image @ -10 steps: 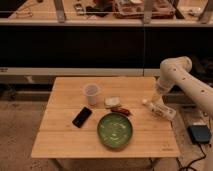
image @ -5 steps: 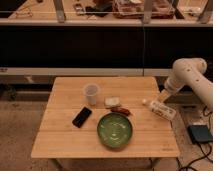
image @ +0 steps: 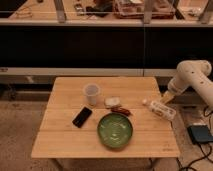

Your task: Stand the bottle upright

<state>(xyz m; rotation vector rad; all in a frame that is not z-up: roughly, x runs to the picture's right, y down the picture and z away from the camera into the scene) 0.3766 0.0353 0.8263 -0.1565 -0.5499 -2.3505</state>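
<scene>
The bottle [image: 160,108] lies on its side near the right edge of the wooden table [image: 65,145]. It is whitish with a pale label, and its white cap points left toward the table's middle. My gripper [image: 166,97] hangs from the white arm [image: 192,72] at the right, just above and behind the bottle's far end. I cannot tell whether it touches the bottle.
A translucent cup [image: 91,93] stands left of centre. A black phone [image: 82,116], a green bowl [image: 115,130], a white packet [image: 112,102] and a reddish snack [image: 120,110] lie mid-table. A dark pad [image: 200,134] sits on the floor at the right. Shelving runs behind.
The arm has swung back to the right. The gripper has shifted slightly right over the bottle, which still lies in the same spot.
</scene>
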